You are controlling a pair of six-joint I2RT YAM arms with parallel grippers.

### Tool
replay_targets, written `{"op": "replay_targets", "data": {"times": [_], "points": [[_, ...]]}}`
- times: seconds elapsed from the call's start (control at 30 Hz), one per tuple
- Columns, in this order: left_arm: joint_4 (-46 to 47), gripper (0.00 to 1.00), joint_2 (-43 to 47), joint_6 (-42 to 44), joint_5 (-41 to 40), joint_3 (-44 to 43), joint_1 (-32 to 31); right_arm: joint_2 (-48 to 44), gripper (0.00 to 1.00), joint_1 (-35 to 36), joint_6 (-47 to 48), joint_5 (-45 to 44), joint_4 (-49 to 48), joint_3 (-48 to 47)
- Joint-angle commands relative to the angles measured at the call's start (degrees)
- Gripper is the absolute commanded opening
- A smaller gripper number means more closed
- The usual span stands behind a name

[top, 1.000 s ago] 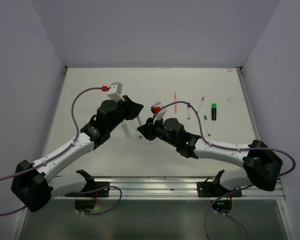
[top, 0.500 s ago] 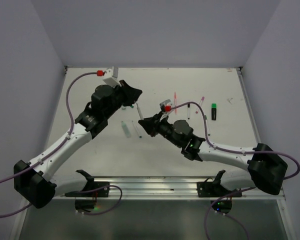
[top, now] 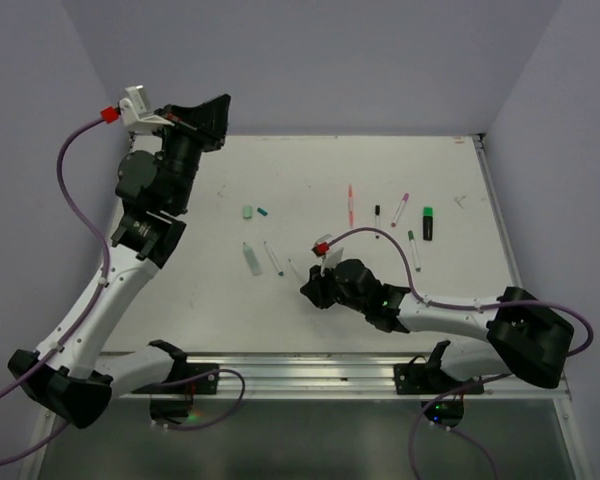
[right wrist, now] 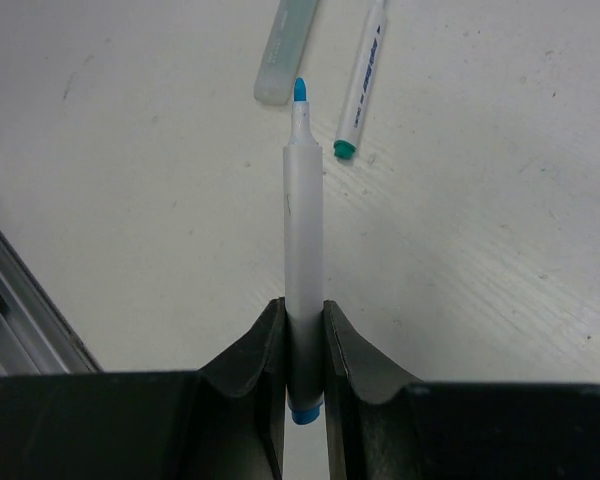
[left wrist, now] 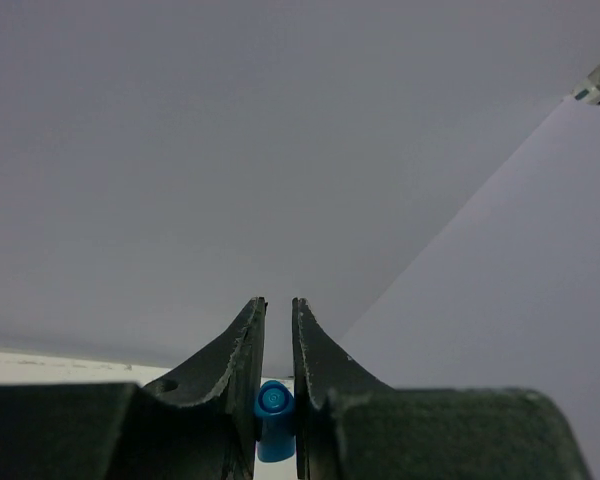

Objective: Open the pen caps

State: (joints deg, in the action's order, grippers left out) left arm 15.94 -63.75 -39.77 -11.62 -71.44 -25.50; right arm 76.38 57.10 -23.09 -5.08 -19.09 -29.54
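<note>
Left tool (left wrist: 278,305) pinches the blue cap (left wrist: 273,418) up high, right tool (right wrist: 304,310) clamps the uncapped pen (right wrist: 302,220). I worry the cap slips out and bounces off the table (right wrist: 480,250).

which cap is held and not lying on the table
The blue cap, clamped in the left pincer high above the table. The pale green cap and teal cap lie loose on it.
</note>
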Motion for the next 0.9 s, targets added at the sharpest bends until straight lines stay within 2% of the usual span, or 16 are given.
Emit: {"op": "replay_targets", "data": {"times": [0.0,0.17,0.5,0.87], "points": [[-2.84,0.00,-2.95,1.89,-0.78,-0.11,0.36,-4.65,0.00,0.12,-0.02,-3.87,1.42,-0.26],[-7.94,0.00,-7.09,2.15,0.63,1.56,0.36,-7.73,0.00,0.12,-0.02,-7.74,4.15,-0.08],[-10.76,0.00,-22.89,-0.92,5.29,2.80,0.36,-7.30,0.00,-0.15,-1.08,-11.79,5.47,0.19],[-13.04,0.01,-42.05,-1.89,5.55,-2.83,0.36,-5.37,0.00,-0.50,-0.55,-11.27,4.86,0.01]]}}
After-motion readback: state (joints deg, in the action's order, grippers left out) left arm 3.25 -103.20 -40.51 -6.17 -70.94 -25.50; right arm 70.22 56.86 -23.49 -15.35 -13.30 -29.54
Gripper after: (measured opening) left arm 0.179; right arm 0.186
